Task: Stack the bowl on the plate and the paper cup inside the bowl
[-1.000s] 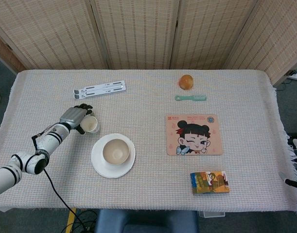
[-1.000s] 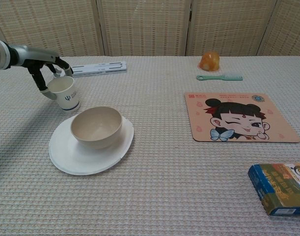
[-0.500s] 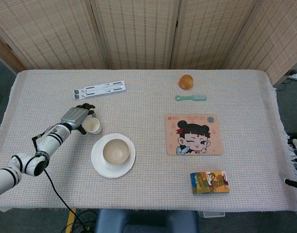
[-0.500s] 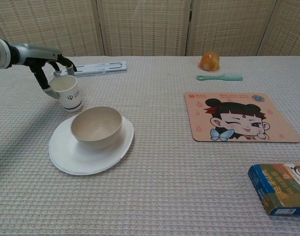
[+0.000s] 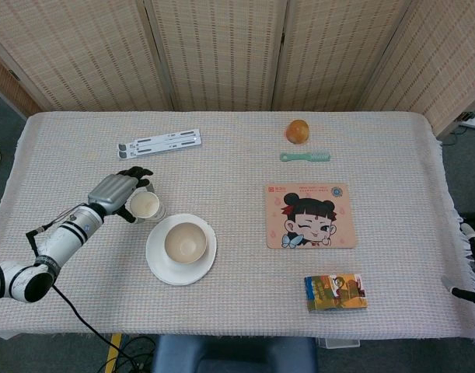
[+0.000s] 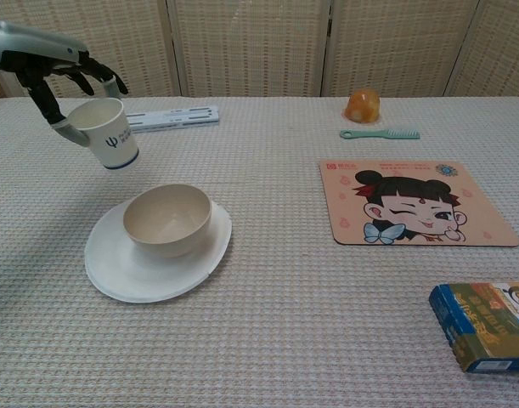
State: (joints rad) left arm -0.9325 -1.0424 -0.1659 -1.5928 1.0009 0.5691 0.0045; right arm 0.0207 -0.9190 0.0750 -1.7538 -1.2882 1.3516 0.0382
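Observation:
My left hand (image 5: 115, 191) (image 6: 62, 83) grips a white paper cup (image 5: 144, 206) (image 6: 106, 134) with a blue logo. The cup hangs tilted in the air, above and to the left of the bowl. The beige bowl (image 5: 184, 242) (image 6: 167, 220) sits upright on the white plate (image 5: 161, 268) (image 6: 110, 270), left of the table's middle. My right hand shows partly at the right edge of the head view.
A white folded stand (image 5: 159, 143) (image 6: 170, 117) lies behind the cup. An orange fruit (image 5: 298, 130) and a green comb (image 5: 305, 157) lie at the back right. A cartoon mat (image 5: 309, 215) and a snack box (image 5: 335, 291) occupy the right side.
My left hand has lifted the cup off the cloth and carried it slightly toward the bowl, tilting it. The bowl and plate have not moved.

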